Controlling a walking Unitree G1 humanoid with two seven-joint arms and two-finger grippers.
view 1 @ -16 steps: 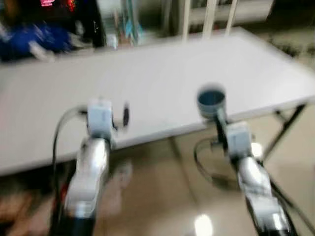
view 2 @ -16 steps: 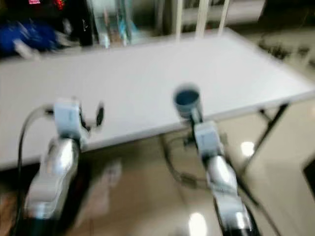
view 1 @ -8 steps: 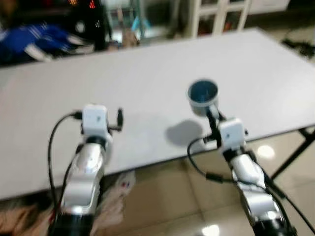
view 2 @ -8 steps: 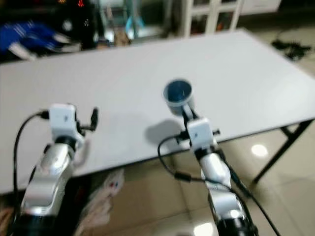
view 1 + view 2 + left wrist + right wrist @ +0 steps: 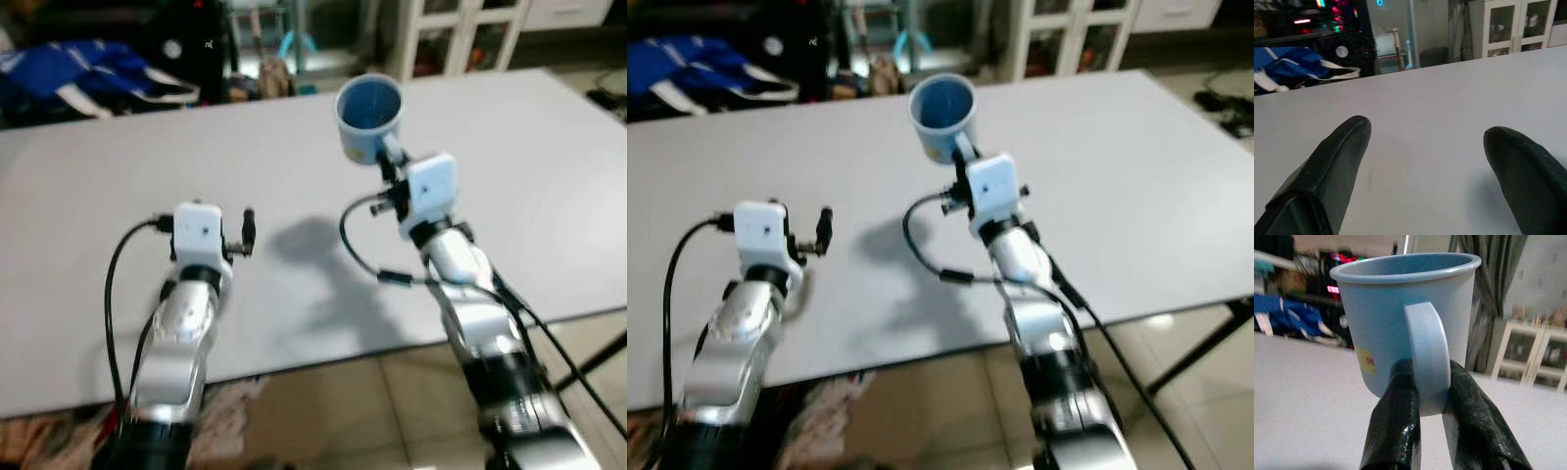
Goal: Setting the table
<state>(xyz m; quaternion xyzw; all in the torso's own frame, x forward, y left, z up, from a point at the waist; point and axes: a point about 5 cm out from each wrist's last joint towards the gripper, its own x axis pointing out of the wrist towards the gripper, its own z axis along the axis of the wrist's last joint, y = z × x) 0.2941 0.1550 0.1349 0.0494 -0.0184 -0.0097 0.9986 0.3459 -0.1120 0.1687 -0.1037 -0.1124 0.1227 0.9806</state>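
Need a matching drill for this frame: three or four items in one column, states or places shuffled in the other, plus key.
Items:
1. blue mug
2. left gripper
3. right gripper
4. white table

States:
A. fingers spread, nothing between them
B. held up by its handle above the table
C. under both arms
D. clamped on a handle

Pairs: 1-B, 2-A, 3-D, 4-C

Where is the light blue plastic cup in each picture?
Left eye view: light blue plastic cup, top centre, above the white table.
Right eye view: upper middle.
Left wrist view: not visible.
Right wrist view: centre, handle pinched by the right gripper.
Shared landmark: white table.
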